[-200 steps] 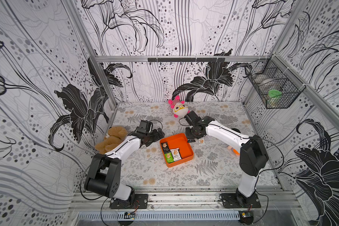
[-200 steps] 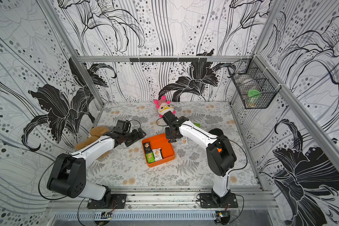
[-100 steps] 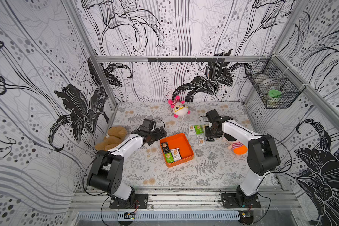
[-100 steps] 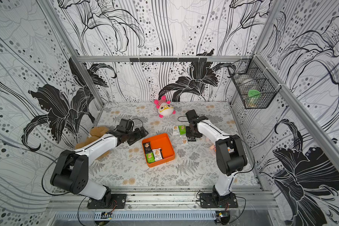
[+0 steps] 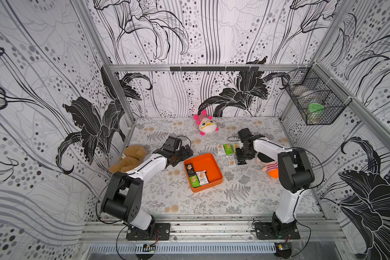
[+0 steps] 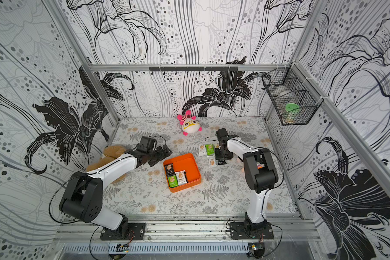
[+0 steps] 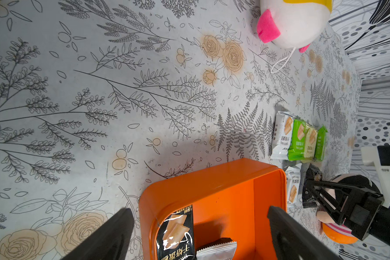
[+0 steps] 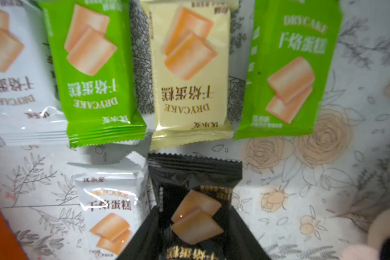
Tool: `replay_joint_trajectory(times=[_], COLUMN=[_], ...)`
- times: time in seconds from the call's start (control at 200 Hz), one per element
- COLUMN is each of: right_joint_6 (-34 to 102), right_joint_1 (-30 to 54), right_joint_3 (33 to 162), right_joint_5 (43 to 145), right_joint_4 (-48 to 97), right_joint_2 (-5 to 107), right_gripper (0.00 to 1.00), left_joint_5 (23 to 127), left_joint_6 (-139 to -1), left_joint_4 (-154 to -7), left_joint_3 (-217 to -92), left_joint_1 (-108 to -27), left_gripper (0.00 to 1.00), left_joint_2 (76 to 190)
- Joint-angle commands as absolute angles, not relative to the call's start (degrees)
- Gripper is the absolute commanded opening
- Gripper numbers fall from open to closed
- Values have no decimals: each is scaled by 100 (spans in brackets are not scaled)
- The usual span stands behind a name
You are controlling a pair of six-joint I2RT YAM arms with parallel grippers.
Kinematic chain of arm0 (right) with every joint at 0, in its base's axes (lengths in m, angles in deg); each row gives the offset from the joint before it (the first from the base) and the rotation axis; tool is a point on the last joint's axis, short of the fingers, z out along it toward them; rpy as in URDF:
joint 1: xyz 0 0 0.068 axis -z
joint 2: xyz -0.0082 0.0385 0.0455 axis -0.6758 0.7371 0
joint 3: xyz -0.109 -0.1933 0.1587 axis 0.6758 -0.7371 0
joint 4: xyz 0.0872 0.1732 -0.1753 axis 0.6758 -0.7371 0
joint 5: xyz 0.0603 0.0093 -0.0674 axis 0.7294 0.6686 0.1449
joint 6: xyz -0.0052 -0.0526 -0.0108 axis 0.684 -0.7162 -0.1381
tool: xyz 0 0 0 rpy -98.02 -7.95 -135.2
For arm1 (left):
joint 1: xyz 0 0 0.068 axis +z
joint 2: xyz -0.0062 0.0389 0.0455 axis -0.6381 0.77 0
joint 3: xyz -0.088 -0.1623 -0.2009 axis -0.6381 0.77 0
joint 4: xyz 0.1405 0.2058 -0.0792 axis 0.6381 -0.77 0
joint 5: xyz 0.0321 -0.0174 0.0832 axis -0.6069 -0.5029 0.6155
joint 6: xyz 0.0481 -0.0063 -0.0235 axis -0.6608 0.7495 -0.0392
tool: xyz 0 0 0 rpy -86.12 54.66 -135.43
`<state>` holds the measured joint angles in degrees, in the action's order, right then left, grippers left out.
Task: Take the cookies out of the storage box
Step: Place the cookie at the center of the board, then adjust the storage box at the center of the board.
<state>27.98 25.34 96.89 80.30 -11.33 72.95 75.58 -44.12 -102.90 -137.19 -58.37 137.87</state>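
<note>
- We see the left gripper [image 5: 186, 153] spread wide and empty, hovering at the far left corner of the storage box [image 5: 212, 163] (in the wrist view its fingers [image 7: 108, 234] straddle that corner).
- Three cookies lie in the box: boxed black packet [image 5: 190, 168], boxed white packet [image 5: 202, 176], boxed green packet [image 5: 194, 181].
- The right gripper [image 5: 242, 158] is clamped on the held black packet [image 8: 196, 213], just right of the box and beside a loose white packet [image 5: 231, 161]. We can't tell whether it touches the mat [image 5: 245, 186].
- A row of four packets [image 8: 189, 67] lies just beyond.
</note>
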Motion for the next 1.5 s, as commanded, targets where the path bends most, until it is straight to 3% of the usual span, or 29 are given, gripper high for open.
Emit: replay_joint_trajectory(times=[0.0,0.165,0.406,0.661,0.871,1.181,1.497], right_joint_6=[2613,2533,2606,3233,3899,4989,5368], right_joint_1=[2563,2572,2573,2410,1497,165,-206], right_joint_3=[9810,9806,9916,9886,9472,8989,9117], right_joint_5=[8153,8180,7937,7935,7816,7813,7726], right_joint_4=[-1065,-1075,-1322,-1700,-1739,-1558,-1605], right_joint_2=[7427,7462,7137,6523,6109,6267,6357], right_gripper=[47,50,68,64,63,64,64], left_joint_5=[7721,7762,7845,7889,7825,7596,7276], left_joint_6=[-4335,-4318,-4312,-4426,-4535,-4553,-4475], left_joint_4=[-10184,-10253,-10238,-10209,-10140,-9817,-9524], left_joint_3=[-13882,-13912,-13769,-13413,-13126,-13020,-13319], left_joint_1=[-5889,-5937,-5994,-6013,-6017,-6029,-6057], left_gripper=[97,97,97,97,97,97,97], left_joint_2=[13778,13750,13680,13476,13421,13517,13954])
